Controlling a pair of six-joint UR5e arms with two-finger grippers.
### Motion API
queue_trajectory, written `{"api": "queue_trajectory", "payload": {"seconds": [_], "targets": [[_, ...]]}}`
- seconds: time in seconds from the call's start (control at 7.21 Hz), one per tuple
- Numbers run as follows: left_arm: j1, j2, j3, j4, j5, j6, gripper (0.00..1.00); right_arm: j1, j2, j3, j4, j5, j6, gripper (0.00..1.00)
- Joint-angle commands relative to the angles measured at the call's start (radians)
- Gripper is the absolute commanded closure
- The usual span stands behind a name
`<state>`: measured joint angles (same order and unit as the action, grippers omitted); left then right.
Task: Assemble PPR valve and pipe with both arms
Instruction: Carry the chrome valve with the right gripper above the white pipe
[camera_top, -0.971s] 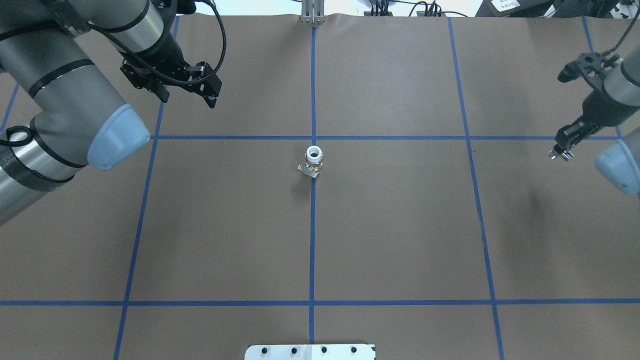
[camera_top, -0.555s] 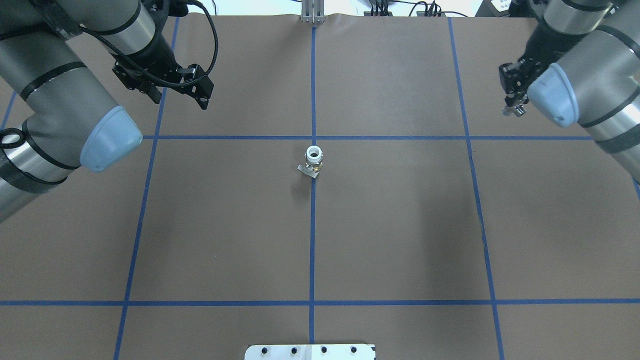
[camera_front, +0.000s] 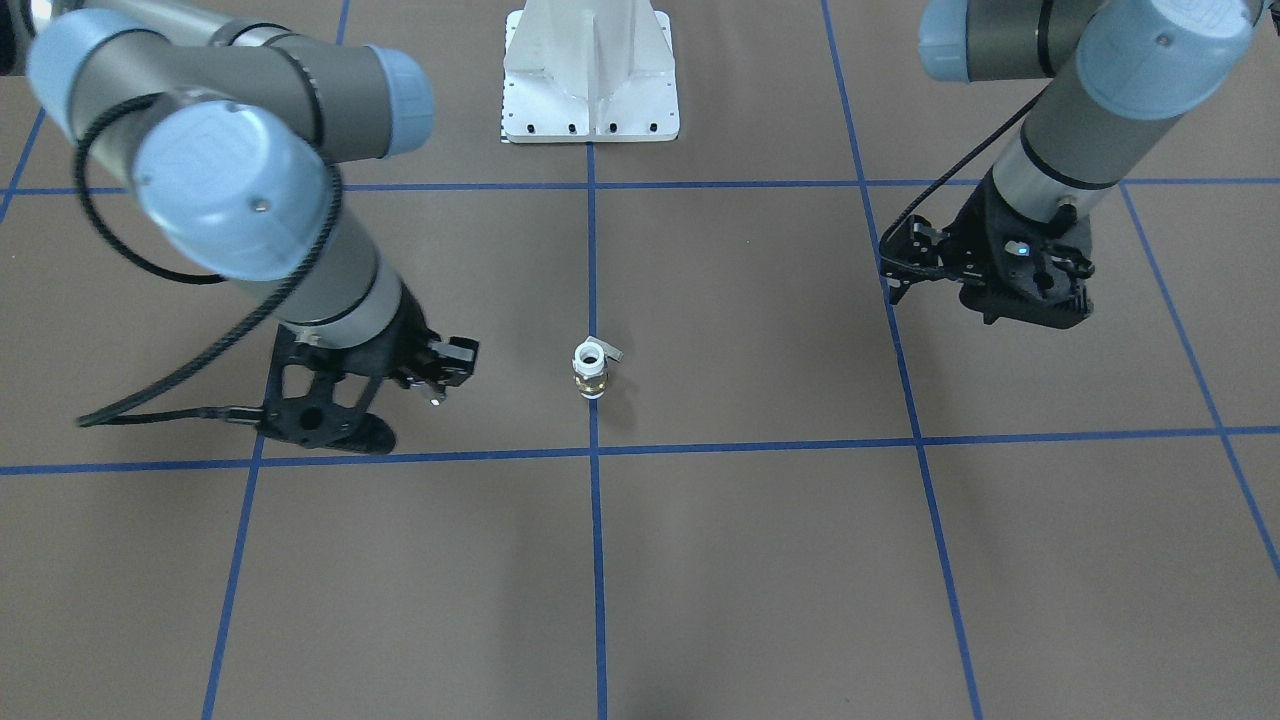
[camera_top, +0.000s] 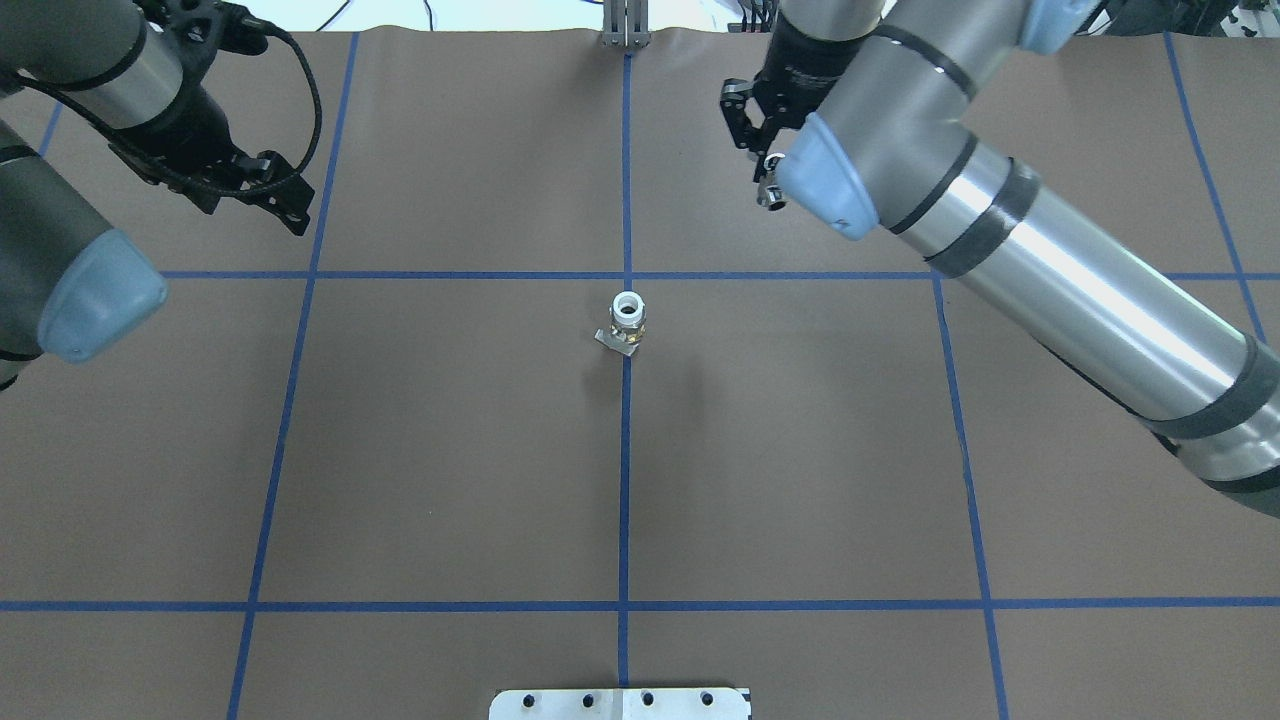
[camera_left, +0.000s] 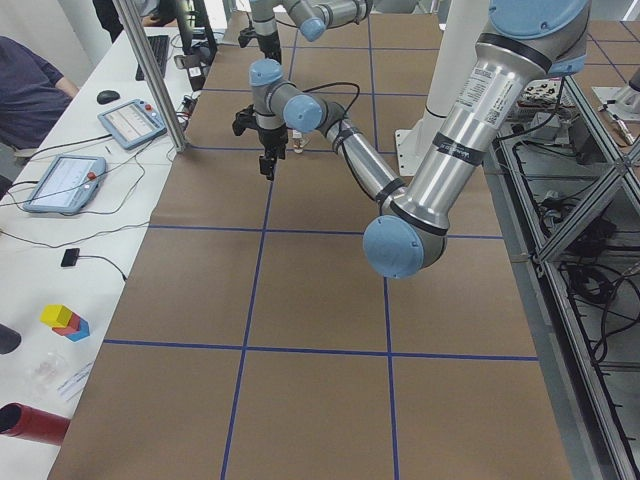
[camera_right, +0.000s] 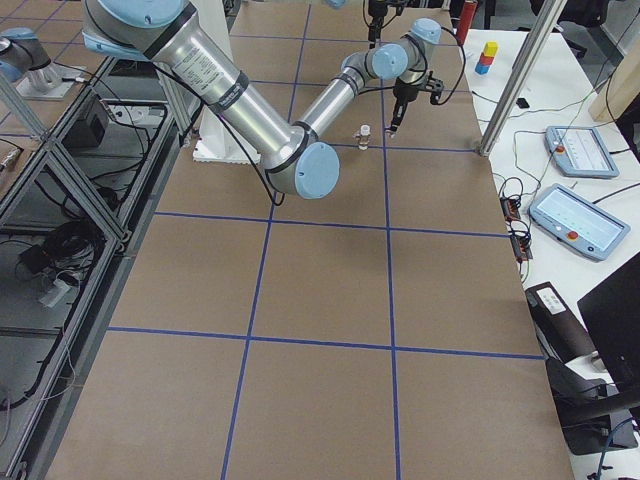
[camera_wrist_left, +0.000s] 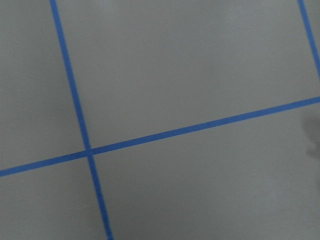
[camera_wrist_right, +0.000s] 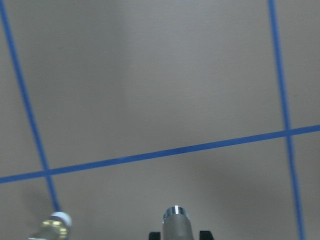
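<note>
Fingers (camera_wrist_right: 205, 236) of the right gripper (camera_top: 768, 186) pinch the pipe (camera_wrist_right: 176, 222), whose shiny end pokes out past them. Those of the left gripper (camera_top: 285, 197) look spread with nothing between them (its wrist view shows only bare brown surface and blue tape). The table (camera_top: 800, 450) is brown, crossed by blue tape lines (camera_top: 450, 275). The right arm (camera_top: 1050, 270) reaches over the far square just right of the centre line and the left arm (camera_top: 60, 200) hangs over the far left. The PPR valve (camera_top: 627, 322) stands upright on the centre line, just robot-side of a crossing, with a white collar on top and its lever on the robot's side. Neither gripper touches it. The pipe is held above the table, well apart from the valve.
</note>
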<state>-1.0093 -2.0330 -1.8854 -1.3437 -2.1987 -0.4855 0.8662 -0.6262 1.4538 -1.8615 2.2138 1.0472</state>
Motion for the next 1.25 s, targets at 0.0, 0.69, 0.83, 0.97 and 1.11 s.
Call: {"api": "queue_trajectory", "payload": {"seconds": [0.0, 0.69, 0.83, 0.97, 1.11], "targets": [[-0.018, 0.036, -0.004, -0.002, 0.0, 0.042, 0.0, -0.084, 0.109, -0.073, 0.024, -0.088, 0.053, 1.0], [-0.009, 0.036, 0.009, -0.005, 0.0, 0.031, 0.0, -0.165, 0.138, -0.164, 0.093, -0.103, 0.117, 1.0], [-0.008, 0.033, 0.009, -0.005, 0.0, 0.03, 0.0, -0.167, 0.123, -0.152, 0.093, -0.101, 0.117, 1.0], [-0.008, 0.033, 0.009, -0.005, 0.0, 0.03, 0.0, -0.167, 0.118, -0.148, 0.093, -0.101, 0.117, 1.0], [-0.008, 0.031, 0.009, -0.005, 0.0, 0.03, 0.0, -0.168, 0.115, -0.148, 0.093, -0.101, 0.117, 1.0]]}}
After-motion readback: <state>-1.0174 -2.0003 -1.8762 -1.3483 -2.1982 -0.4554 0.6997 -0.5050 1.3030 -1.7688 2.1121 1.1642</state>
